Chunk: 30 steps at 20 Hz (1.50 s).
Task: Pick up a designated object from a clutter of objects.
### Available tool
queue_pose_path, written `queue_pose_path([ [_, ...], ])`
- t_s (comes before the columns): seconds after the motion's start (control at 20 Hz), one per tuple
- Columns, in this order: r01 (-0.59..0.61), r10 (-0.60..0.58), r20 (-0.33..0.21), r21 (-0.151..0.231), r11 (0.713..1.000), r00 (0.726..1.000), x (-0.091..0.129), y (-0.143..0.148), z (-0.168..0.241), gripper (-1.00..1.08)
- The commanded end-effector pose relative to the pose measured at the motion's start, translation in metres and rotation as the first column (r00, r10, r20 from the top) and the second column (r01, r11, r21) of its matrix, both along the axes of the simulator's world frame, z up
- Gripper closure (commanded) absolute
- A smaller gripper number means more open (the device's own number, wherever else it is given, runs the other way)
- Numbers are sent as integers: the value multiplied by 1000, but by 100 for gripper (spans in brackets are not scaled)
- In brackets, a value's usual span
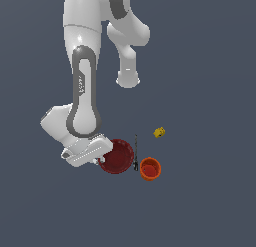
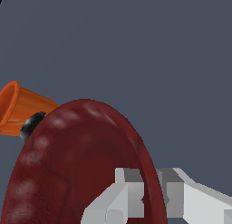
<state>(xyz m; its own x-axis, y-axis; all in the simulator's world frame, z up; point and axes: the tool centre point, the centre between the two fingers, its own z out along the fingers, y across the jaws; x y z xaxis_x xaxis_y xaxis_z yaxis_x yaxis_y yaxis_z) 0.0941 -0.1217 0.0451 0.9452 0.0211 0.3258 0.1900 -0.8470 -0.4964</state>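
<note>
Dark red bowl lay left of the black tool and orange cup. We saw our gripper straddling its rim, fingers nearly closed on it. Such a thin-edged pinch might slip, tipping the bowl into the tool.

Plain dark slate-grey floor, uniform, no markings, fills whole background.

We see dark red bowl, wide, shallow, upright, touching thin black tool; orange cup just beyond, yellow object apart.
</note>
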Motion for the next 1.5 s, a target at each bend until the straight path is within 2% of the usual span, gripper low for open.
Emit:
queue_pose_path([
  [0.0,0,0,1,0,1000,1000,0,0,0,108],
  [0.4,0,0,1,0,1000,1000,-1,0,3,108],
  [0.75,0,0,1,0,1000,1000,-11,3,24,108],
  [1.05,1,-1,0,0,1000,1000,-26,7,59,108],
  [1.45,1,-1,0,0,1000,1000,-55,16,123,108],
])
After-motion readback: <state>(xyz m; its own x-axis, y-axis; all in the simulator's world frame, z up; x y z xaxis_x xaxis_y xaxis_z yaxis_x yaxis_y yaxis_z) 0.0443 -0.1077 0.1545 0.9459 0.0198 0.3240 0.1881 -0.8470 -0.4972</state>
